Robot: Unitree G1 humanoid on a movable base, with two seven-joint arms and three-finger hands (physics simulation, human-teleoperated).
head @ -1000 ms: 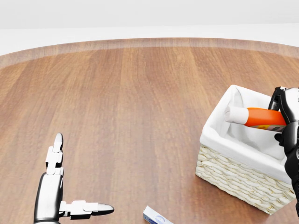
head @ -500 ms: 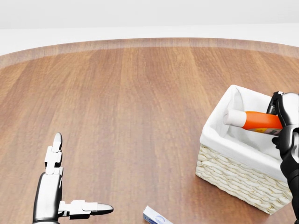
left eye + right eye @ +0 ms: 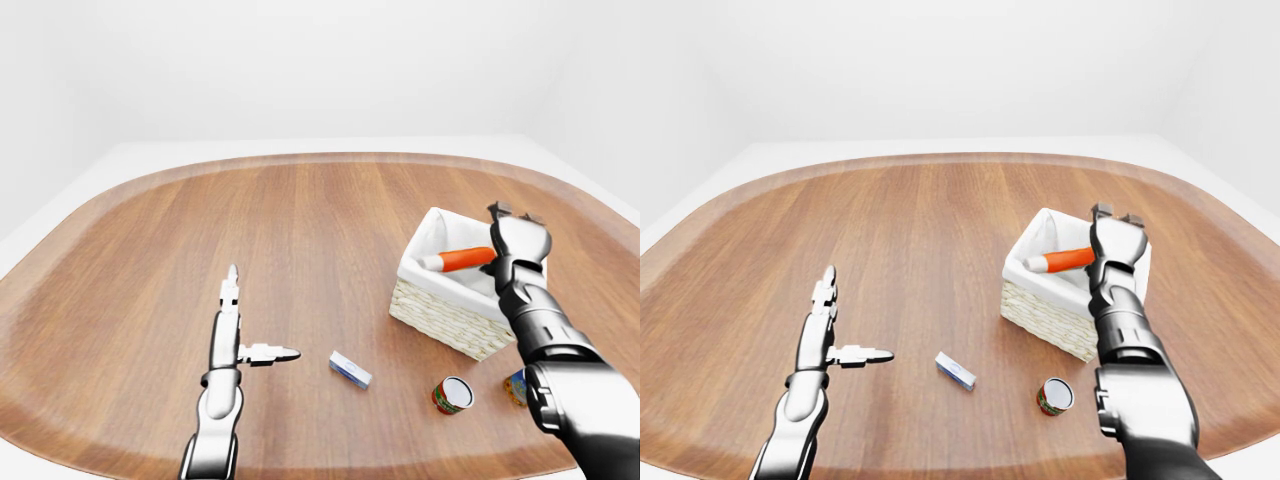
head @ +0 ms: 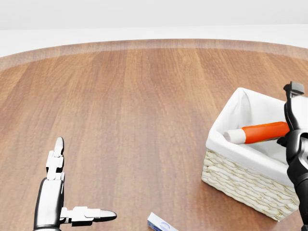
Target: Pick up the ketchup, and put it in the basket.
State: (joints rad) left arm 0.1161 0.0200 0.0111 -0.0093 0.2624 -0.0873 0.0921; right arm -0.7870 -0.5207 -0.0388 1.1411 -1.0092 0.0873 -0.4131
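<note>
ketchup point(image 4: 262, 132) tilted inside basket point(image 4: 240, 180) | right hand point(image 3: 515, 228) fingers spread, above basket rim | left hand point(image 4: 65, 202) open over table point(image 4: 144, 120)

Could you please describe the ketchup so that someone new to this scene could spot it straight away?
Find the white-lined wicker basket at the right of the wooden table in the head view. The ketchup is the orange bottle with a white cap lying tilted inside it, beside the right hand. Nothing else there is long and orange.

Left hand point(image 4: 62, 202) splayed open, low; right hand point(image 3: 518, 238) raised, fingers spread.
</note>
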